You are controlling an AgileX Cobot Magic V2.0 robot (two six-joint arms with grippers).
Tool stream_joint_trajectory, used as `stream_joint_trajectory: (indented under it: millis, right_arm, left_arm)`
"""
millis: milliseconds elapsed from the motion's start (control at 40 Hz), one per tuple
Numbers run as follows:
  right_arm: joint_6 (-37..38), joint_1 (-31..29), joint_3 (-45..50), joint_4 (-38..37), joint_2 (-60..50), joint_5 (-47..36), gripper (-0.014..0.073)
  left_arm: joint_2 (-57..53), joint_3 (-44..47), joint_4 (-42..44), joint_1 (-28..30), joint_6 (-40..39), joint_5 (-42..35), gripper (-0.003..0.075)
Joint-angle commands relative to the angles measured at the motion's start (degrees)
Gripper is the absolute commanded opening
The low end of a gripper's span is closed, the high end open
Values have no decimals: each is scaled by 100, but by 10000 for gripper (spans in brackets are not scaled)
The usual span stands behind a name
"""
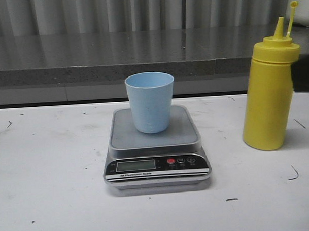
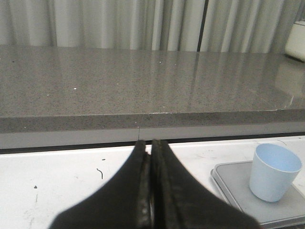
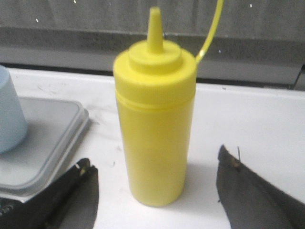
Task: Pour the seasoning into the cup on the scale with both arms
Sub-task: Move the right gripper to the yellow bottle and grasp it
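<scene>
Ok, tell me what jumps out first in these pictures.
The tall yellow seasoning bottle stands upright on the white table, to the right of the scale, cap off its nozzle. The light blue cup sits upright on the scale's platform. The right gripper is open, still short of the bottle; the left gripper is shut.

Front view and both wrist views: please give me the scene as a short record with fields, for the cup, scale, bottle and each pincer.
cup: light blue cup, upright on the scale platform, looks empty
scale: silver-grey scale on the white table, display toward the camera
bottle: yellow seasoning bottle, upright on the table right of the scale, cap off the nozzle
left pincer: shut, holds nothing, left of the scale
right pincer: open, fingers still short of the bottle, not touching it
</scene>
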Motion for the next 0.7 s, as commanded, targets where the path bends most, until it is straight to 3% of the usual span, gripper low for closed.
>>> stream_joint_trajectory:
  millis: [0,225,500,676]
  right_arm:
    - [252,-10,5,-1,430,-1104,556]
    - [682,-10,4,-138,1635,-2224,657]
    - [782,-10,-64,-267,2710,-3557,650]
    - [788,-10,-358,-267,3164,-3694,650]
  left_arm:
    - [61,-147,-26,9,-44,-489,-20]
    - [61,-147,-26,9,-44,-489,-20]
    - [61,-147,-26,9,-44,-489,-20]
    - [61,-147,-26,9,-44,-489,-20]
